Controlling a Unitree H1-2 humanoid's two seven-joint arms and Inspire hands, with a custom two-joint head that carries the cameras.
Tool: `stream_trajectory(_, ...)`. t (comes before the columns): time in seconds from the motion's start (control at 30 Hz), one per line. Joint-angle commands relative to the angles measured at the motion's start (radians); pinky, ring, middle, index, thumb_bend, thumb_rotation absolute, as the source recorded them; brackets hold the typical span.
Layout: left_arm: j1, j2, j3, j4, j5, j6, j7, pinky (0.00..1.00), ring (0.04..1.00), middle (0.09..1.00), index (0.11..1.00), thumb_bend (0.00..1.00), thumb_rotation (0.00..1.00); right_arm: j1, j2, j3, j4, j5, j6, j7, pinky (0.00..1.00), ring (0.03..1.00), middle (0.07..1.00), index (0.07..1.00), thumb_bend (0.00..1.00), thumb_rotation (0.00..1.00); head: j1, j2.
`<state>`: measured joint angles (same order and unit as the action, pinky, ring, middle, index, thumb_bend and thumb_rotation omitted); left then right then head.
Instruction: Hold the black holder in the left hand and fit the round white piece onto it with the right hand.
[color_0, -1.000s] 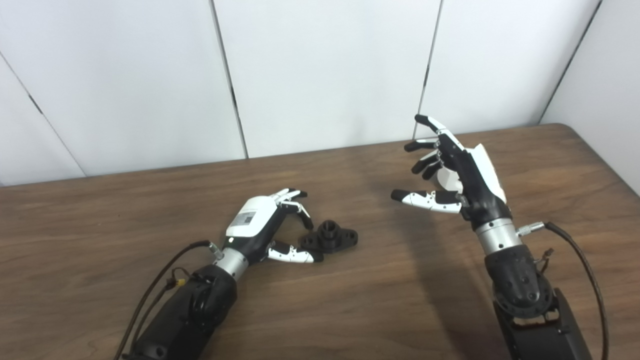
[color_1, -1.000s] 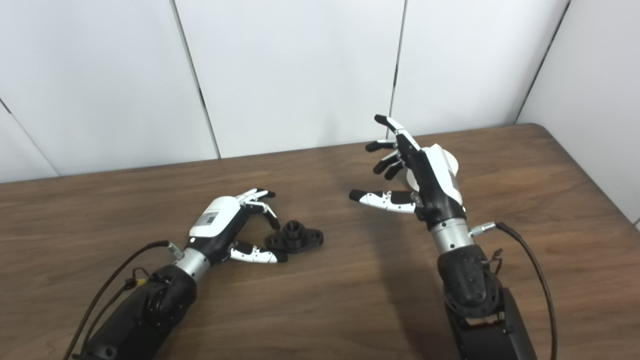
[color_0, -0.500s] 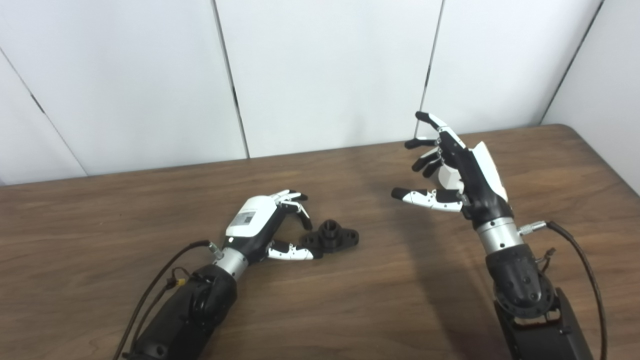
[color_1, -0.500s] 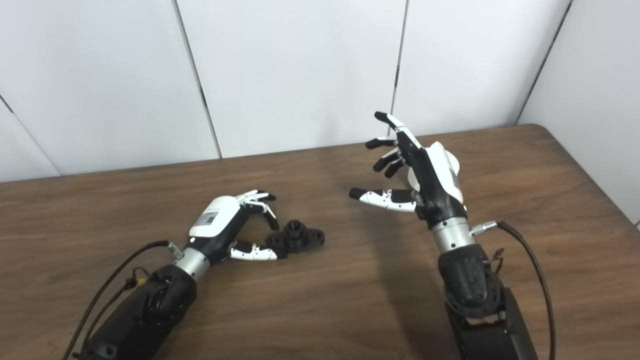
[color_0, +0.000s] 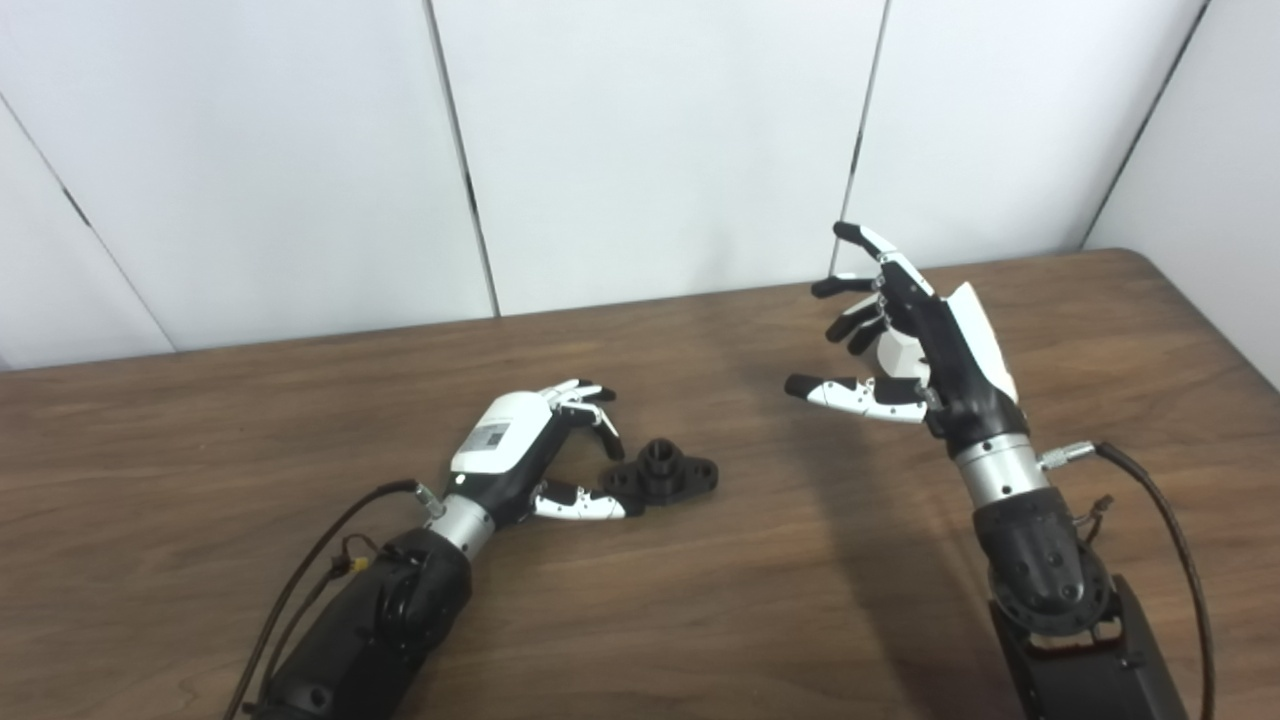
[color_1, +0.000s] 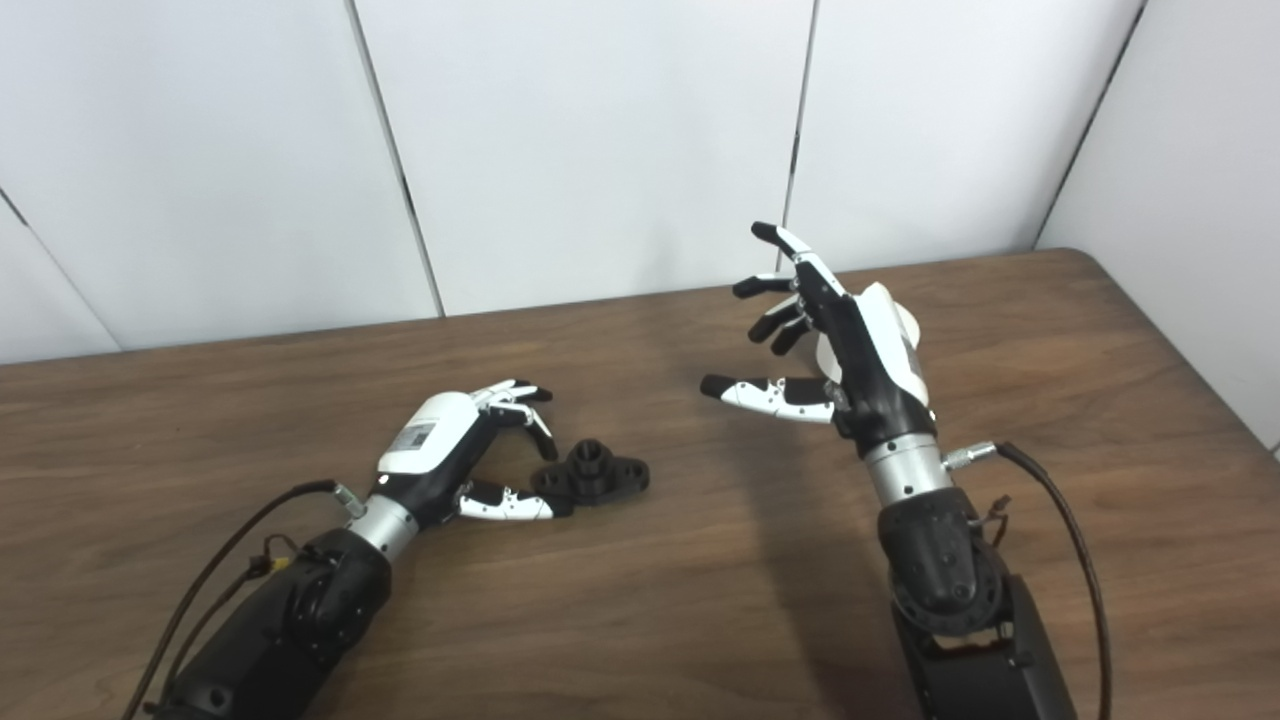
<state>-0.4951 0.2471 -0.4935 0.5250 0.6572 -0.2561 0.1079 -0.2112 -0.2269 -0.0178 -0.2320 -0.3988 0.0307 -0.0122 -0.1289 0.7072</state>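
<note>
- The black holder (color_0: 660, 472) is lying flat on the brown table (color_0: 200, 450), near the middle, with its short round collar pointing up.
- The left hand (color_0: 520, 455) is resting low on the table just beside the holder's left end, its fingers (color_0: 590, 400) and thumb (color_0: 585, 507) spreading apart around that end.
- The thumb tip is sitting right against the holder's near left edge; whether it is actually touching is too fine to make out.
- The left hand is gripping nothing; the holder is still lying on the wood.
- The right hand (color_1: 850, 350) is hovering above the table's right half, well apart from the holder, with fingers (color_1: 790, 250) fanning out and thumb (color_1: 760, 393) pointing left.
- It is empty and open.
- The round white piece (color_1: 905, 322) is sitting behind the right hand and is mostly hidden by it; only a curved white edge is peeking out past the back of the hand in the right eye view.
- In the left eye view part of the piece is showing between the fingers and thumb, set apart from the hand's white shell by the black palm.
- Both forearms are being cut off by the bottom edge.
</note>
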Motion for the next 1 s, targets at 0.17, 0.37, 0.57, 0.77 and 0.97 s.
stream_trajectory(0.17, 0.047, 0.067, -0.017, 0.083, 0.02, 0.032, -0.086, 0.89, 0.922, 0.87, 0.479, 0.52, 0.07, -0.043, -0.012, -0.011, -0.033, 0.007, -0.004, -0.004, 0.41, 0.515, 0.684, 0.89, 0.61, 0.17, 0.001, 0.004)
stream_trajectory(0.37, 0.042, 0.072, -0.023, 0.076, 0.007, 0.031, -0.115, 0.9, 0.934, 0.88, 0.479, 0.52, 0.07, -0.043, -0.014, -0.013, -0.034, 0.013, -0.005, -0.001, 0.41, 0.515, 0.685, 0.891, 0.6, 0.16, 0.001, 0.008)
stream_trajectory(0.57, 0.04, 0.075, -0.031, 0.076, 0.009, 0.022, -0.11, 0.88, 0.918, 0.872, 0.478, 0.52, 0.07, -0.046, -0.015, -0.013, -0.033, 0.017, -0.005, -0.001, 0.4, 0.514, 0.686, 0.892, 0.6, 0.16, 0.001, 0.01)
stream_trajectory(0.77, 0.04, 0.074, -0.04, 0.081, 0.011, 0.018, -0.111, 0.87, 0.914, 0.871, 0.478, 0.52, 0.07, -0.049, -0.015, -0.013, -0.029, 0.018, -0.01, -0.002, 0.4, 0.51, 0.683, 0.892, 0.6, 0.16, 0.0, 0.01)
stream_trajectory(0.97, 0.045, 0.074, -0.043, 0.074, 0.004, 0.016, -0.119, 0.89, 0.928, 0.877, 0.478, 0.52, 0.07, -0.05, -0.015, -0.016, -0.032, 0.018, -0.006, -0.003, 0.39, 0.507, 0.683, 0.895, 0.6, 0.16, -0.005, 0.009)
